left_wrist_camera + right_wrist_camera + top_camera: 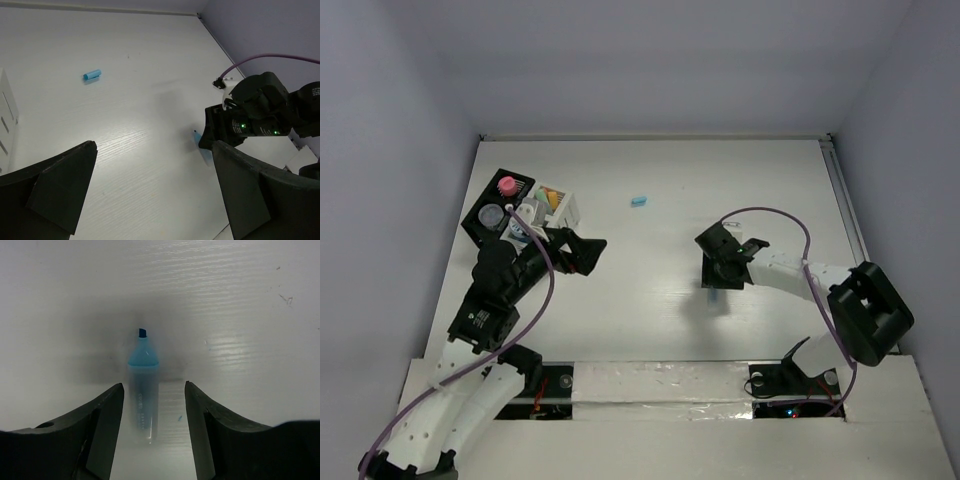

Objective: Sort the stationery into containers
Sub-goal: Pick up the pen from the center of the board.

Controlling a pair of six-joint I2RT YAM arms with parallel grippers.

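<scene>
**Operator:** What's on the worktop (650,300)?

**Spotter:** At your far left sits the black ribbed tray (480,200). It holds a pink piece (506,184) and a round tub with a grey lid (492,213). The small white box (570,210) touches its right side, and you can see yellow and green pieces in its compartments.

**Operator:** And my 2 arms?

**Spotter:** Your left end effector (592,256) hovers just in front of the white box. Its fingers are spread as wide as they go and it holds nothing. Your right end effector (152,410) is low over the right half of the worktop, well apart from both containers. Its jaws are partly spread and straddle a blue highlighter (144,390).

**Operator:** Have I got it?

**Spotter:** No. You can see a gap on each side between finger and barrel, wider on the right of the wrist view. The highlighter is uncapped, with its chisel tip pointing away from your wrist camera.

**Operator:** Anything loose?

**Spotter:** 1 short light-blue piece (639,201) lies alone toward the far middle, between your 2 end effectors but well beyond them.
</scene>
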